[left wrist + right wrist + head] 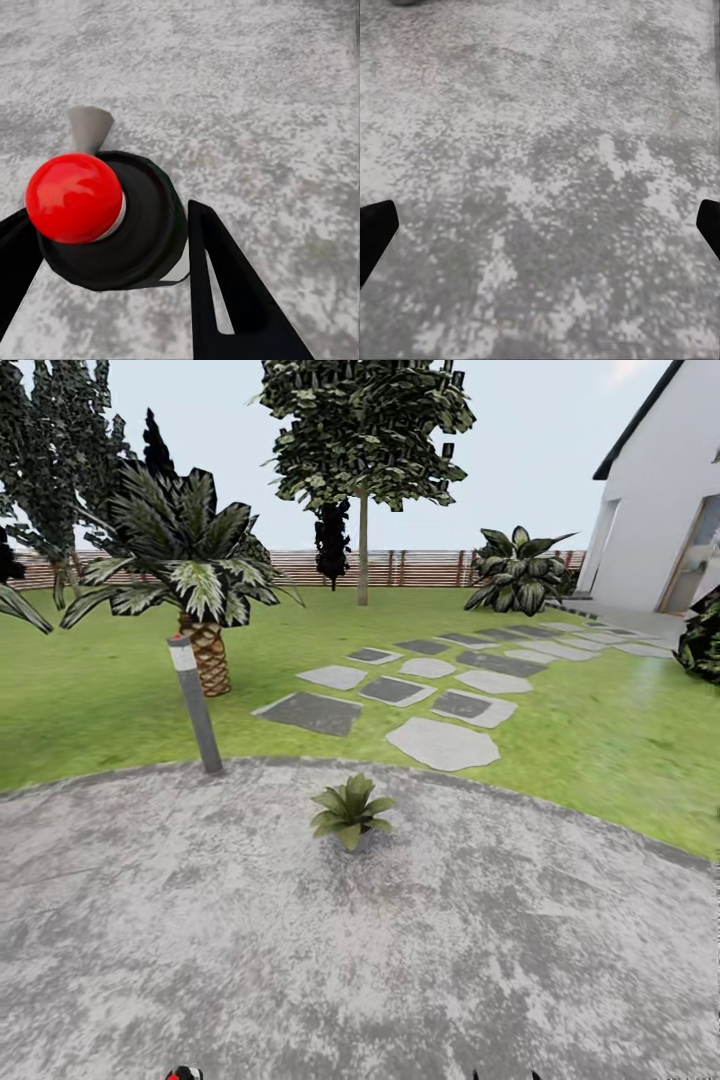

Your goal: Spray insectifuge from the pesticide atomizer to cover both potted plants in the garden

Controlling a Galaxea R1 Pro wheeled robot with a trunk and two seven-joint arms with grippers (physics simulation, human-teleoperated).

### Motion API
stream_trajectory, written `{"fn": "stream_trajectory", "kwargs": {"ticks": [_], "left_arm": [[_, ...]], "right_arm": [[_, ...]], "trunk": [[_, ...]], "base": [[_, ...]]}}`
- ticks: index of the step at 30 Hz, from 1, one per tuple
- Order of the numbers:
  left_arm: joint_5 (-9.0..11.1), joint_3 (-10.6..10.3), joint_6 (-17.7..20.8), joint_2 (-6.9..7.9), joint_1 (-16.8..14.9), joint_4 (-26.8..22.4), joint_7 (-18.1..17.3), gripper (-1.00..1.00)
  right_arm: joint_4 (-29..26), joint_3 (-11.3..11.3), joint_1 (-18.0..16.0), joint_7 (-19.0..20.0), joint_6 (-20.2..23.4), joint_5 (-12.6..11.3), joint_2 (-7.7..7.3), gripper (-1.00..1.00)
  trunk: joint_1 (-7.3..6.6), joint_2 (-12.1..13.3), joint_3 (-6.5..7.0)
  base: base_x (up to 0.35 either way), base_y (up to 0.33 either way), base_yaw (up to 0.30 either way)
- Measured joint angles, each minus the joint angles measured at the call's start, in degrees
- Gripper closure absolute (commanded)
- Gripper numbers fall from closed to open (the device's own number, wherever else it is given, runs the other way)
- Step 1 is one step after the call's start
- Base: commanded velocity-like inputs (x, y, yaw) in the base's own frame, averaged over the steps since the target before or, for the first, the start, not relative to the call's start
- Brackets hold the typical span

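We hold the pesticide atomizer (112,225) in our left gripper (112,247), its fingers (225,292) pinching the dark body, red cap and grey nozzle over the stone patio (500,960). Our right gripper (540,225) hangs spread wide above bare stone. Ahead, one potted plant (351,813) sits on the patio's far part, a grey bollard lamp (195,703) far-left of it, stepping stones (440,743) beyond.

I was looking at a home garden: a round stone patio (500,960) under the rig, lawn (90,710) beyond it, stepping stones (440,743) leading toward a white house (650,510), trees and a slat fence (420,567) behind the lawn.
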Motion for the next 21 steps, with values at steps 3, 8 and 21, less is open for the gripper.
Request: {"fn": "stream_trajectory", "kwargs": {"ticks": [3, 8, 21], "left_arm": [[-0.02, -0.01, -0.06, -0.06, 0.0, 0.0, 0.0, 1.0], [0.02, -0.01, -0.08, -0.04, 0.01, -0.03, 0.01, 1.0], [-0.06, -0.01, 0.01, -0.07, 0.02, -0.02, 0.0, 1.0]], "right_arm": [[0.0, 0.0, 0.0, 0.0, 0.02, -0.05, 0.04, -1.0], [0.01, 0.0, -0.01, -0.01, -0.03, -0.06, 0.09, -1.0], [0.02, 0.01, -0.01, -0.07, 0.01, 0.02, 0.09, -1.0]], "trunk": [[0.0, 0.0, 0.0], [0.0, 0.0, 0.0], [0.0, 0.0, 0.0]], "base": [[0.233, 0.279, -0.263], [0.213, 0.283, -0.183], [0.213, 0.277, -0.01]]}}
